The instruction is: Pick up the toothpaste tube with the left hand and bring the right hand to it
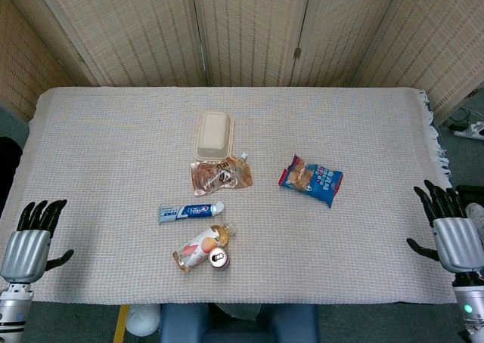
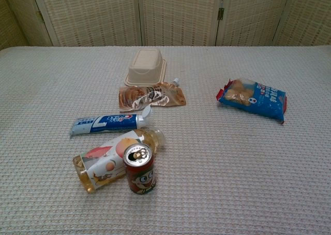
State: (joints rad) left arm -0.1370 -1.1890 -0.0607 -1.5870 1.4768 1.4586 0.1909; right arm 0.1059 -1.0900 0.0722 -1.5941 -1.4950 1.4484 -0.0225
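Observation:
The blue and white toothpaste tube [image 1: 189,211] lies flat on the table, cap pointing right; the chest view shows the tube [image 2: 110,122] left of centre. My left hand [image 1: 30,241] hovers at the table's near left corner, fingers spread and holding nothing, well left of the tube. My right hand [image 1: 448,224] is at the near right edge, fingers also spread and empty. Neither hand appears in the chest view.
A lying juice bottle [image 1: 201,247] and an upright red can [image 1: 218,259] sit just in front of the tube. Behind it lie a brown pouch [image 1: 220,176] and a beige lidded box [image 1: 214,135]. A blue snack bag [image 1: 311,179] lies to the right. A woven cloth [image 1: 363,116] covers the table.

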